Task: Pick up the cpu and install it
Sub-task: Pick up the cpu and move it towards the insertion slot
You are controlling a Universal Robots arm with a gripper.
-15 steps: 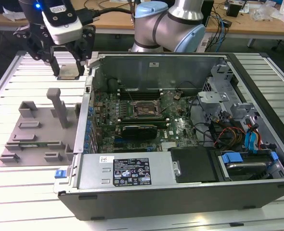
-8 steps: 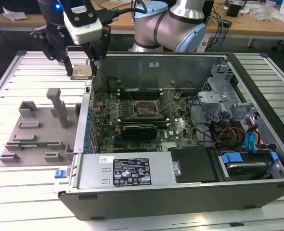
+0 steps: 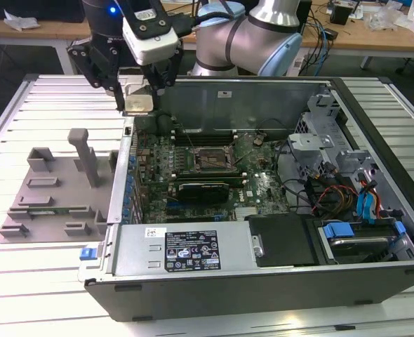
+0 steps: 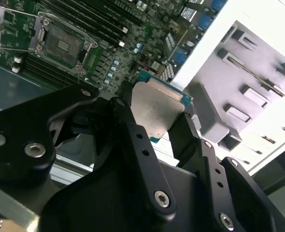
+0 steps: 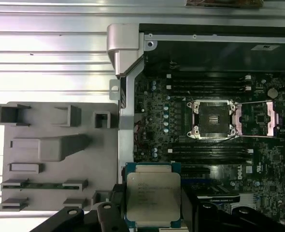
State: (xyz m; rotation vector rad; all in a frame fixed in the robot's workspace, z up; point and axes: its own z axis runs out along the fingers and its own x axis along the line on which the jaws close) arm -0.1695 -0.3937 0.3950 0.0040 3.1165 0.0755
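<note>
The open computer case (image 3: 263, 281) holds the board (image 3: 263, 189) lying flat, and on it the socket (image 5: 214, 119) seems open, its cover folded aside. I judge that I must bring the cpu (image 5: 152, 195) level over this socket, match its corner marks, and lower it straight without sliding, because the contacts look delicate. My gripper (image 4: 154, 121) is closed on two opposite edges of the cpu, silver top up. It hangs pointing down above the case's corner on the exterior view's left, well apart from the socket

Two sides and one corner of the cpu (image 4: 154, 106) behind the gripper (image 4: 156, 113) in the second wrist view.
</note>
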